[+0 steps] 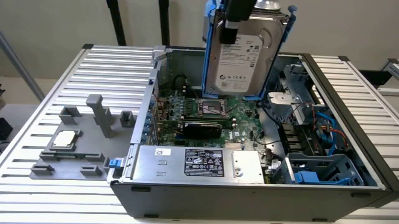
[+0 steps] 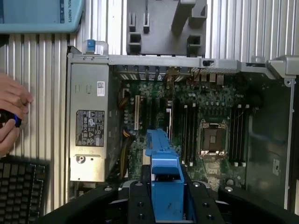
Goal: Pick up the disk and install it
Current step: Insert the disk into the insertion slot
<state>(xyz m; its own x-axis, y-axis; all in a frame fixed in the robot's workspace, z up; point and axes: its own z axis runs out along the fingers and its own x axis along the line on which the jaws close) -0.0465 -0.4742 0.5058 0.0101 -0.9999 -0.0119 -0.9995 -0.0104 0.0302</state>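
One disk [image 1: 243,60] hangs upright over the open computer case [image 1: 249,193], well clear of everything inside, above the far part of the motherboard [image 1: 206,105]. You see its white label facing the exterior camera and its blue bracket running down both long sides. The gripper [image 1: 231,32] is clamped on it from above; in the wrist view the black fingers [image 2: 135,200] press on either side of the bracket's blue end, with the gripper [image 2: 166,186] closed around it. The case lies on its side on the slatted table [image 1: 118,60], lid off. Inside it, the power supply [image 1: 199,163] sits along the near wall, and the bare CPU socket [image 1: 212,108] sits mid-board, directly below the disk's lower edge in the exterior view. A grey drive cage [image 1: 324,170] fills the near corner on the exterior view's right, and a blue caddy [image 1: 307,178] sits in it. Blue cables [image 1: 330,128] run along that same side wall. On the table toward the edge at the exterior view's left lies a grey fixture plate [image 1: 87,149], just beside the case; one of its pockets holds a square silver chip [image 1: 65,139]. The wrist view also catches a person's hand [image 2: 11,116] near a dark keyboard [image 2: 21,191], beside the power-supply end of the case.
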